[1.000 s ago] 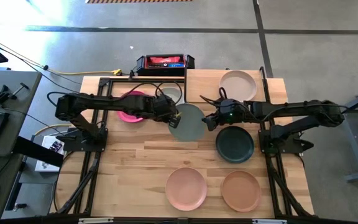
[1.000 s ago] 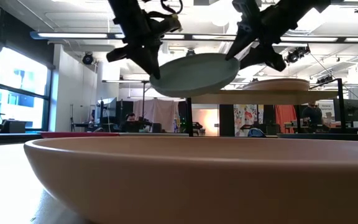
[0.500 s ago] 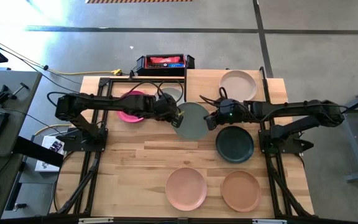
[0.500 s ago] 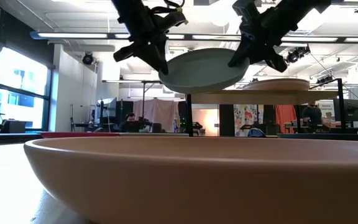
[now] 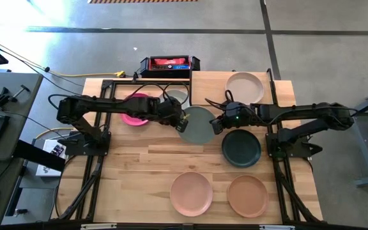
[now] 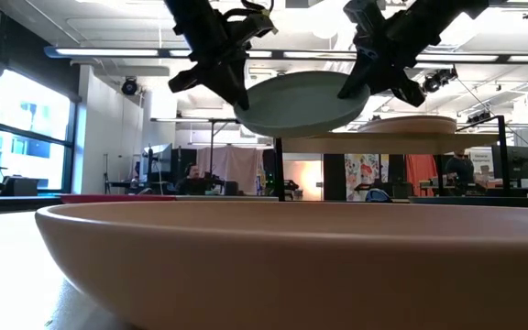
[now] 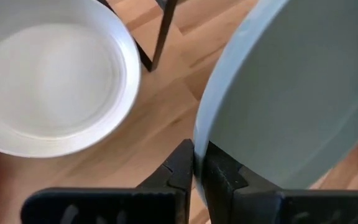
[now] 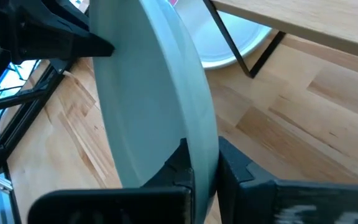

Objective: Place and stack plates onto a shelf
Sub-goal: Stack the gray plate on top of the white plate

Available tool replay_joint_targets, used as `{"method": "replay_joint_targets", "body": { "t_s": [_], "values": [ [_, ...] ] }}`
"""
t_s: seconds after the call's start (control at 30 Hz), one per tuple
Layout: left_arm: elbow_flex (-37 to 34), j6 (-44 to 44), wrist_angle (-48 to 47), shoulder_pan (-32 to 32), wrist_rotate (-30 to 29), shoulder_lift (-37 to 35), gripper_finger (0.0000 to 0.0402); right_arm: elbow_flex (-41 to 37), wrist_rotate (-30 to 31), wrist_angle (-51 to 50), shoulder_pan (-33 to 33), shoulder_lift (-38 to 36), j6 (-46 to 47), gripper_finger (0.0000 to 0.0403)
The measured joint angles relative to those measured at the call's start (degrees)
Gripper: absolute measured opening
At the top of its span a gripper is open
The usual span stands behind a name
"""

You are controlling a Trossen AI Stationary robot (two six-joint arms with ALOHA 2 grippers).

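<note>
Sage-green round matte plate (image 5: 195,124) hangs mid-frame beside the raised light-wood shelf (image 5: 211,87), pinched at opposite rims by left gripper (image 5: 183,121) and right gripper (image 5: 217,123); an uneven release could tip it off.

Wooden table (image 5: 139,160) carries a magenta plate (image 5: 133,110), white plate (image 5: 176,96), dark teal plate (image 5: 241,147), and two peach plates (image 5: 191,193) up front. The shelf (image 5: 206,83) bears a beige plate (image 5: 245,87).
</note>
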Motion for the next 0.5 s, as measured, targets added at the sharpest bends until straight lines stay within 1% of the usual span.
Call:
{"method": "replay_joint_targets", "body": {
  "t_s": [0.33,0.5],
  "values": [
    [0.0,-0.3,0.7,0.0,3.4,0.0,0.0079,0.0,-0.4,-0.1,0.0,0.0,0.1,0.0008],
    [0.0,0.2,0.7,0.0,5.4,-1.3,0.0092,0.0,-1.0,-0.5,0.0,0.0,0.2,0.0008]
  ]
}}
